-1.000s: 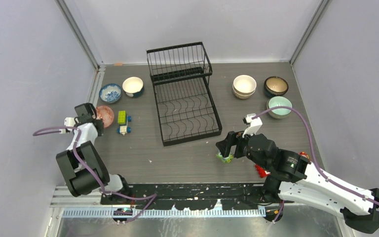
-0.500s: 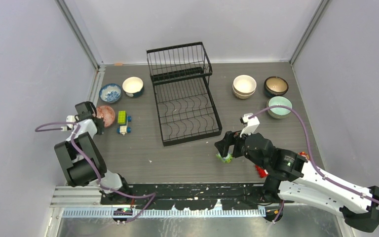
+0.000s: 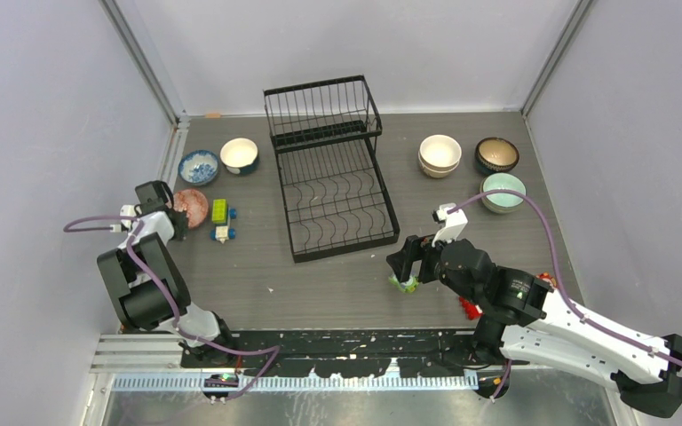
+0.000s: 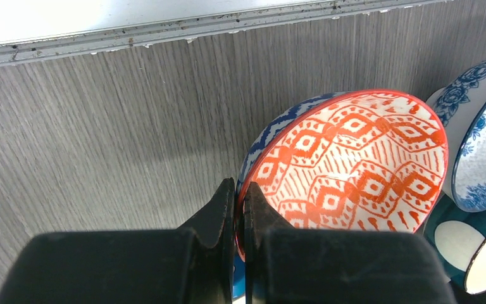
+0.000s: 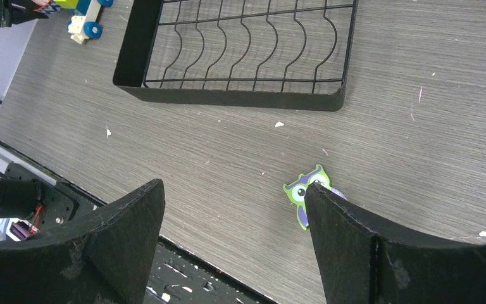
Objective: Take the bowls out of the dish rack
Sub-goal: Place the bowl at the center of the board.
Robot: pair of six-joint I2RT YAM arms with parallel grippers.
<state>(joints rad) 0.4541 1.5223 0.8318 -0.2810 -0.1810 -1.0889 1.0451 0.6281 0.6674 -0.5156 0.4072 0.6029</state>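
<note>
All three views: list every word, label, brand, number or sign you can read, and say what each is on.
None can be read.
The red patterned bowl and the blue floral bowl carry patterns only.
The owl sticker is a picture without lettering.
The toy blocks are too small to tell.

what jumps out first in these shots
The black dish rack stands empty mid-table, with bowls set down on both sides of it. At the left edge, the left gripper is shut on the rim of a red-patterned bowl; the right gripper hangs open over a green owl figure near the front.
</note>
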